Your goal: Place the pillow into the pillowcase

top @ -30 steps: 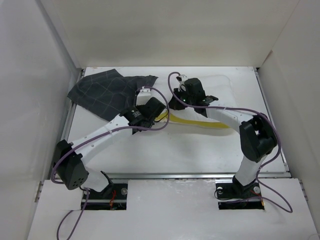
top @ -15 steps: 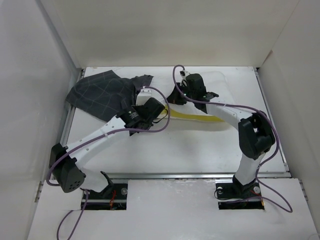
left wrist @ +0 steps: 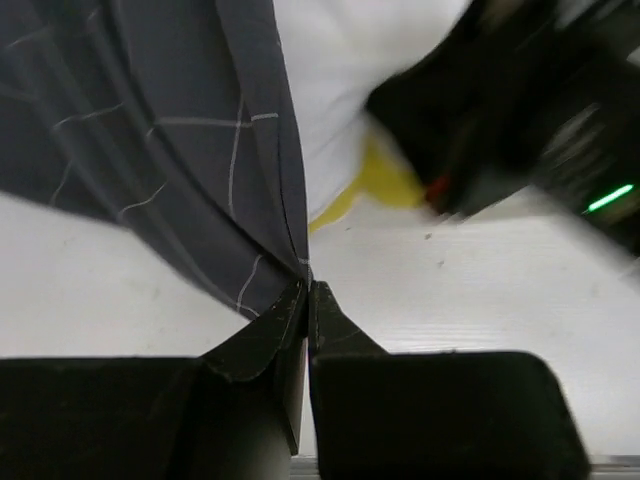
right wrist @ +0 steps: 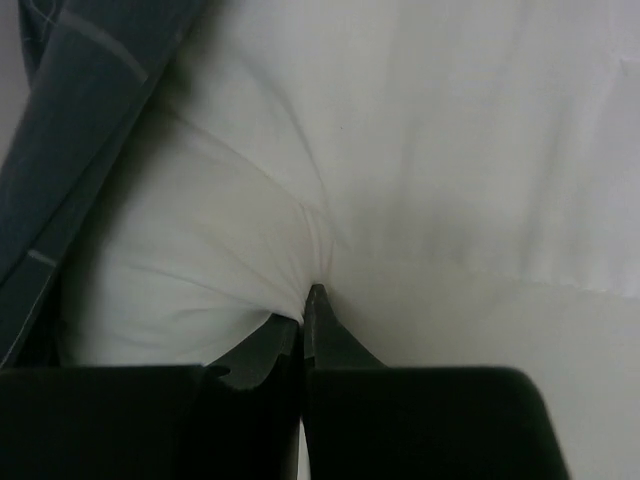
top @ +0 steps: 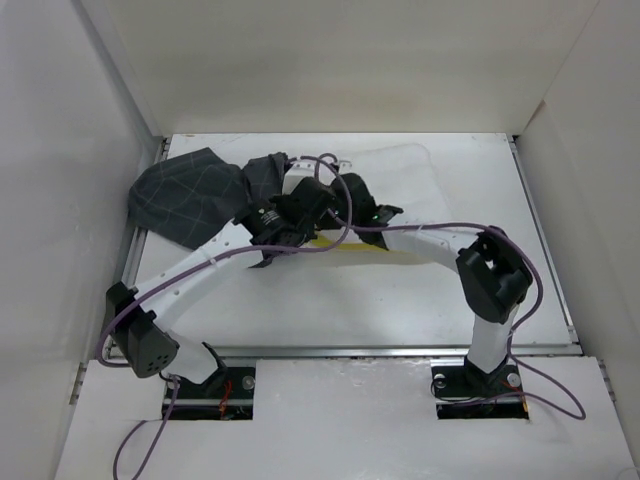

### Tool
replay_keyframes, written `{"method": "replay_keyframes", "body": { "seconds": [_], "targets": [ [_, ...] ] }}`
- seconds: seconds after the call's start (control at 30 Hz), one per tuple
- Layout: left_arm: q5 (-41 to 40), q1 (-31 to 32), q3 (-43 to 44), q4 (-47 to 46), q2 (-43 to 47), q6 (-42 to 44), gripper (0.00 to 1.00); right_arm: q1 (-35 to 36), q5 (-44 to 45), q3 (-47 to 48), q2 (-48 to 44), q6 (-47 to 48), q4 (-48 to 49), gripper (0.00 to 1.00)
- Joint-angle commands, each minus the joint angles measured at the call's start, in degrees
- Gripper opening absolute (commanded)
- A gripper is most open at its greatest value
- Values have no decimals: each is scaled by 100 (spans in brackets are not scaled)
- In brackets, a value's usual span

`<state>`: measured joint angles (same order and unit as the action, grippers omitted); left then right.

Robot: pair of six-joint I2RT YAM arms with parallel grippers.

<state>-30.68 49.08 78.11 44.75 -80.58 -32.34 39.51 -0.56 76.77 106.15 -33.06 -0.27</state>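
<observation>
The charcoal checked pillowcase (top: 190, 195) lies bunched at the table's back left. The white pillow (top: 405, 165) with a yellow seam (top: 345, 243) lies at the back middle, its left end against the pillowcase. My left gripper (top: 300, 205) is shut on the pillowcase's edge (left wrist: 285, 220); the pillow (left wrist: 340, 90) and its yellow seam (left wrist: 385, 180) lie just beyond it. My right gripper (top: 345, 195) is shut on a pinch of the pillow's white cloth (right wrist: 300, 240), with the pillowcase (right wrist: 80, 110) at its left. The two grippers are close together.
White walls (top: 60, 150) close in the table on the left, back and right. A metal rail (top: 400, 350) runs along the table's near edge. The right gripper's dark body (left wrist: 520, 110) crowds the left wrist view.
My right gripper has dragged the pillow leftward toward the pillowcase. My left gripper has lifted the pillowcase's edge up and right, and the cloth has bunched to the left.
</observation>
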Motion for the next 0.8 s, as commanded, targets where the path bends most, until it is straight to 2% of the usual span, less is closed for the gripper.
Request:
{"method": "replay_keyframes", "body": {
  "seconds": [0.0, 0.07, 0.1, 0.13, 0.17, 0.2, 0.23, 0.3, 0.33, 0.4, 0.53, 0.57, 0.63, 0.73, 0.77],
  "targets": [
    [510, 102, 827, -283, -211, 271, 2, 557, 1364, -180, 98, -559, 818, 0],
    [510, 102, 978, -222, -335, 272, 7, 620, 1566, -303, 230, -859, 949, 0],
    [458, 102, 978, -221, -406, 272, 14, 620, 1567, -382, 292, -991, 950, 1],
    [388, 102, 978, -134, -406, 272, 29, 620, 1567, -382, 353, -992, 950, 5],
    [335, 102, 978, -55, -406, 176, 34, 620, 1567, -452, 354, -992, 950, 10],
    [239, 102, 978, -54, -406, 79, 40, 620, 1567, -453, 284, -992, 950, 21],
    [238, 6, 926, 102, -459, -9, 52, 620, 1437, -566, 188, -940, 950, 27],
    [185, -126, 874, 182, -459, -228, 62, 524, 1130, -943, -40, -851, 1186, 46],
    [-68, -205, 873, 235, -398, -316, 64, 453, 945, -1101, -320, -790, 1309, 61],
    [-271, -460, 873, 324, -398, -431, 70, 173, 289, -1522, -585, -720, 1555, 69],
    [-325, -943, 926, -18, -643, -178, 77, -258, -558, -1805, -1043, -1, 1793, 72],
    [-238, -1022, 1004, -141, -879, 67, 79, -338, -725, -1858, -1174, 541, 1907, 74],
    [-149, -1225, 1294, -318, -1213, 280, 81, -583, -892, -1859, -1228, 896, 1908, 76],
    [-79, -1471, 1961, -380, -2074, 595, 84, -917, -1261, -1667, -1298, 1932, 1785, 80],
    [-79, -1532, 2172, -319, -2311, 649, 84, -971, -1263, -1579, -1298, 2291, 1663, 84]
  ]
}}
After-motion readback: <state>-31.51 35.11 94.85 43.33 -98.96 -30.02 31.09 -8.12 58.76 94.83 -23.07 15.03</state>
